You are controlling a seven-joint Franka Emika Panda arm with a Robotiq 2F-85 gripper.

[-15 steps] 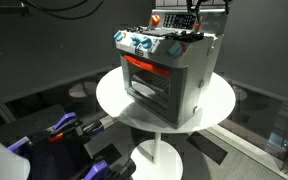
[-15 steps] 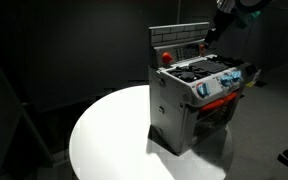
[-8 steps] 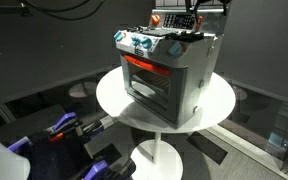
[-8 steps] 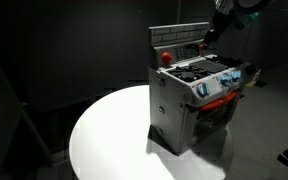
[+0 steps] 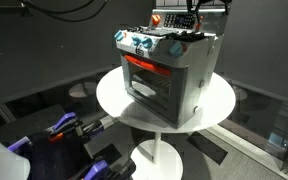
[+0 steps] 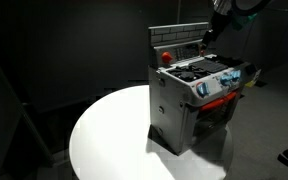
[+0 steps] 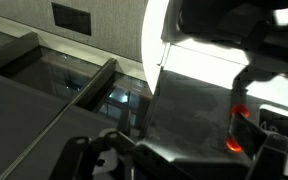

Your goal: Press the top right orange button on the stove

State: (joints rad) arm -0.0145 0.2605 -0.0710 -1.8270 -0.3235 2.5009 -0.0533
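The grey toy stove (image 5: 169,70) stands on a round white table (image 5: 114,100); it also shows in an exterior view (image 6: 189,100). Its raised back panel carries an orange button (image 6: 165,56) at one end. My gripper (image 6: 208,40) is at the other end of the panel, above the black top, also seen in an exterior view (image 5: 196,18). In the wrist view the gripper (image 7: 179,140) looks open, its fingers apart. One dark finger lies over a glowing orange button (image 7: 239,112) on the grey panel (image 7: 184,100).
The table's pedestal (image 5: 156,150) stands on a dark floor. Blue and black equipment (image 5: 59,130) sits low beside the table. Dark curtains surround the scene. Blue-and-white knobs (image 6: 224,80) line the stove front above the orange strip.
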